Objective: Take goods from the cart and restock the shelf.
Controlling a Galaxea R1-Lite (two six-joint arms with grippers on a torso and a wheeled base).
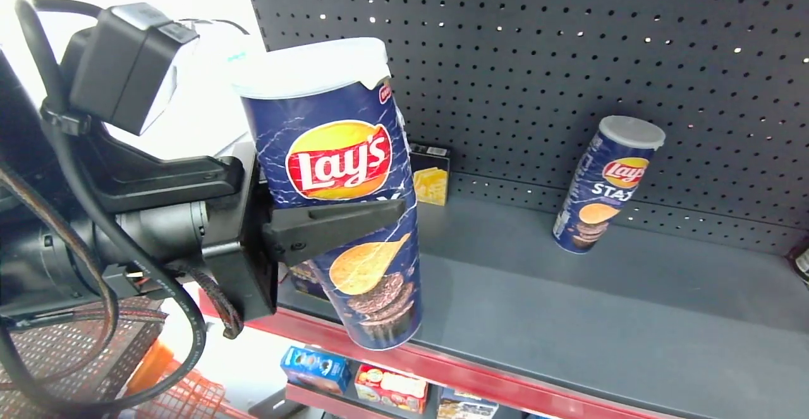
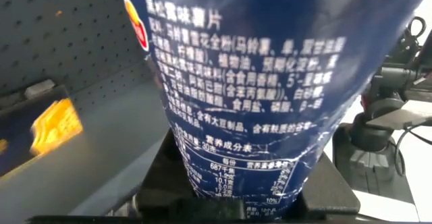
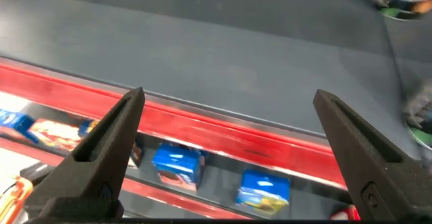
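Clamping a tall blue chip canister (image 1: 328, 153) mid-body in the left gripper (image 1: 344, 217), white lid end up. Holding its base right at the red front lip (image 1: 480, 375) of the grey shelf (image 1: 569, 305); cannot tell whether touching the deck or just clear of it. Past the held canister, deeper in from the gripper: a small yellow-and-black box (image 1: 431, 176) against the pegboard back. Well apart from the gripper, along the shelf and near the back wall: a second matching canister (image 1: 607, 185), standing on the deck. Right gripper (image 3: 229, 94) spread wide and empty, hanging above the same red lip, with blue boxes (image 3: 177, 166) on the tier below. Judged partway through: one canister shelved, one fetched but not yet set down. Left to do: carry inward past the lip, stand upright on the deck, let go, then go back for more stock.
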